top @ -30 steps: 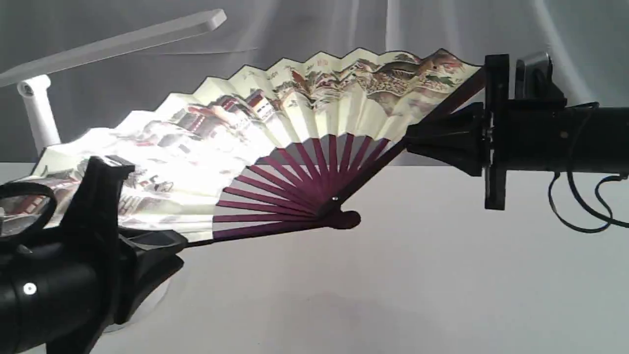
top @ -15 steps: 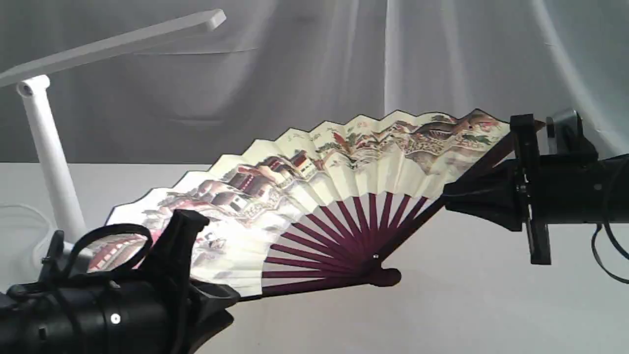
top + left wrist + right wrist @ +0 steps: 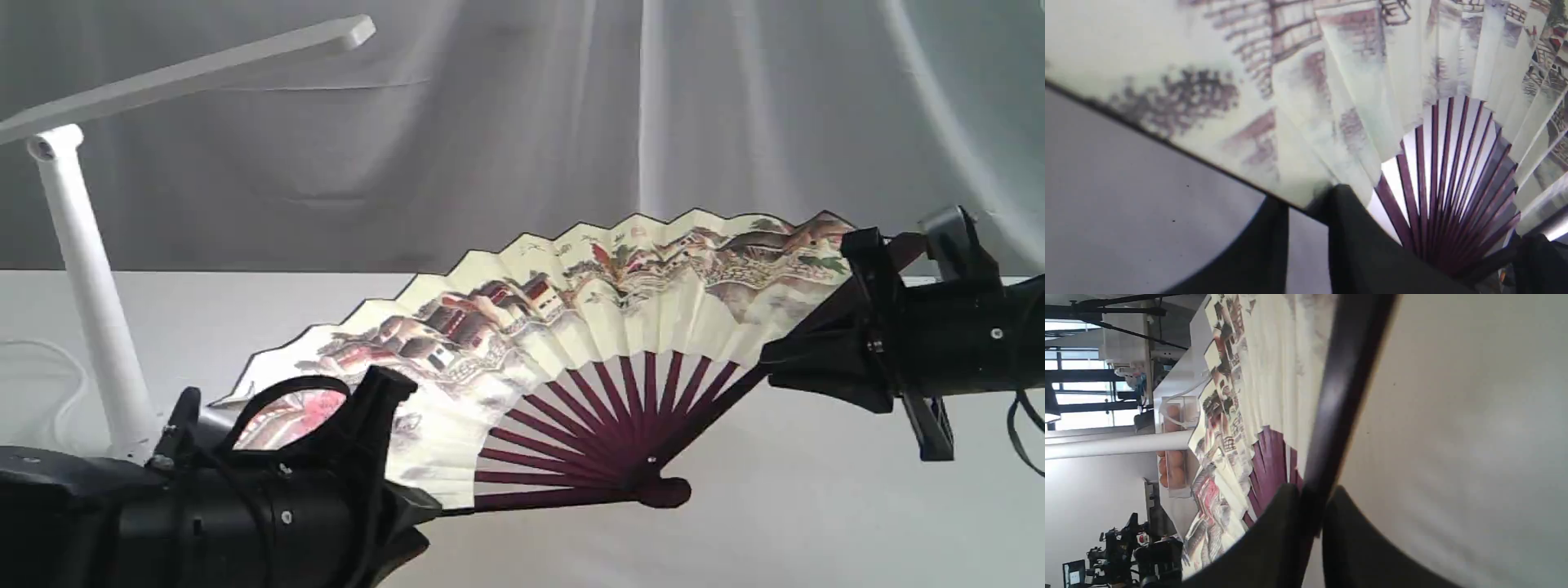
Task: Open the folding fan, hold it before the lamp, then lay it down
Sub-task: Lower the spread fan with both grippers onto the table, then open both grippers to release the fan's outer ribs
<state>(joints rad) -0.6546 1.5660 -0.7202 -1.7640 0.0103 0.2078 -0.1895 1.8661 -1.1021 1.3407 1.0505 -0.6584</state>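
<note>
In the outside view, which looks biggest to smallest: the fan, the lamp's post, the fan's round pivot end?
Largest: folding fan.
Then: lamp's post, possibly farther from the camera.
Smallest: pivot end.

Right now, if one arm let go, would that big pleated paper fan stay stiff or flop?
Likely flop: the cream pleated paper fan with dark purple ribs is gripped only at its two end guards. The thin paper probably tears easily and looks light for its size.
</note>
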